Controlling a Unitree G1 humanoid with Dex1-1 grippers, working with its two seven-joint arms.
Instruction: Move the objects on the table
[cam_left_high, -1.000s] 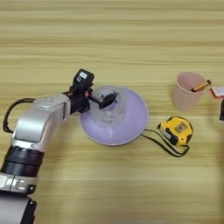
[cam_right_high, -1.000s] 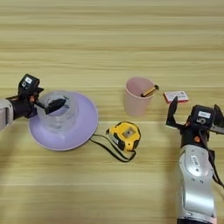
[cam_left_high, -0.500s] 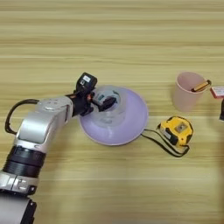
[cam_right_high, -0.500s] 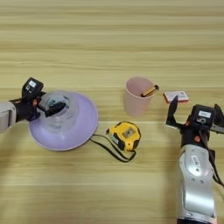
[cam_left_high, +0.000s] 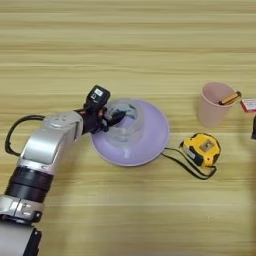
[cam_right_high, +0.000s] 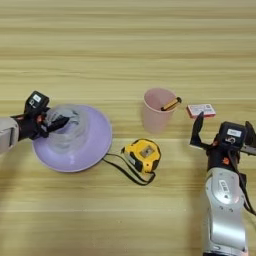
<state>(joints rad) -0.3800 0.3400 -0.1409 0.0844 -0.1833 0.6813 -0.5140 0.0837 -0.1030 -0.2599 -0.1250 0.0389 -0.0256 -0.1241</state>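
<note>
A clear tape roll (cam_left_high: 123, 129) stands inside a shallow purple plate (cam_left_high: 152, 145) left of centre on the table (cam_left_high: 128, 45). My left gripper (cam_left_high: 111, 122) reaches in from the left and is closing on the roll's near wall, one black finger inside the ring. To the right of the plate lies a yellow-and-black tape measure (cam_right_high: 143, 155), its black cord loop trailing toward the plate. Behind it stands a pink cup (cam_right_high: 156, 114) with an orange-brown pen (cam_right_high: 171, 104) leaning out. My right gripper (cam_right_high: 223, 126) stays open and empty at the right, fingers pointing up.
A small red-and-white card (cam_right_high: 201, 110) lies just beyond the right gripper, right of the cup. The left forearm (cam_left_high: 45, 150) crosses the near left of the table.
The left gripper has moved slightly down. The plate, cup, tape measure and right arm have not moved.
</note>
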